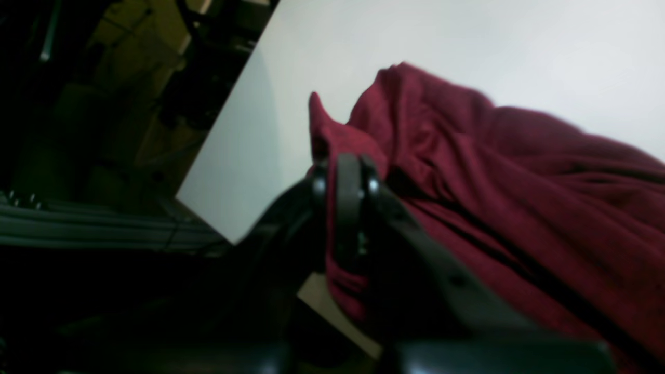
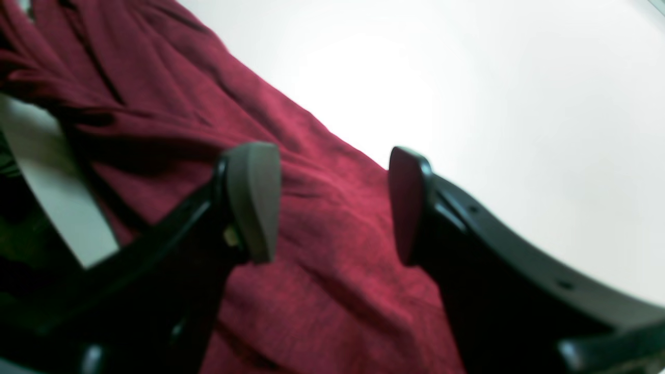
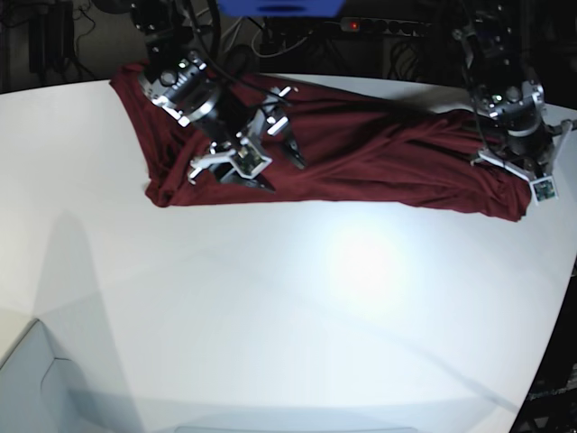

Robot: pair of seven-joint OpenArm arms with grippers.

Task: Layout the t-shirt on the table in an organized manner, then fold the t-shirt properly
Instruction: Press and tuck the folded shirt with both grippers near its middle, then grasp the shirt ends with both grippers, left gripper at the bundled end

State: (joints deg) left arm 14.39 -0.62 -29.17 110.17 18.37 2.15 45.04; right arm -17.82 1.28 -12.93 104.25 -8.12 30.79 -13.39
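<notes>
The dark maroon t-shirt (image 3: 379, 153) lies bunched and wrinkled in a long band across the far side of the white table (image 3: 270, 307). My left gripper (image 1: 347, 174) is shut on a fold of the t-shirt (image 1: 493, 171) at its end near the table's edge; a peak of cloth sticks up beside the fingers. In the base view this gripper (image 3: 512, 180) is at the band's right end. My right gripper (image 2: 330, 205) hangs open well above the t-shirt (image 2: 322, 270), with nothing between its pads. In the base view it (image 3: 278, 167) is over the band's left part.
The table edge (image 1: 208, 166) runs close beside the left gripper, with dark clutter and cables beyond it. Bare white tabletop (image 2: 519, 104) spreads in front of the shirt. A power strip (image 3: 397, 25) and cables lie behind the table.
</notes>
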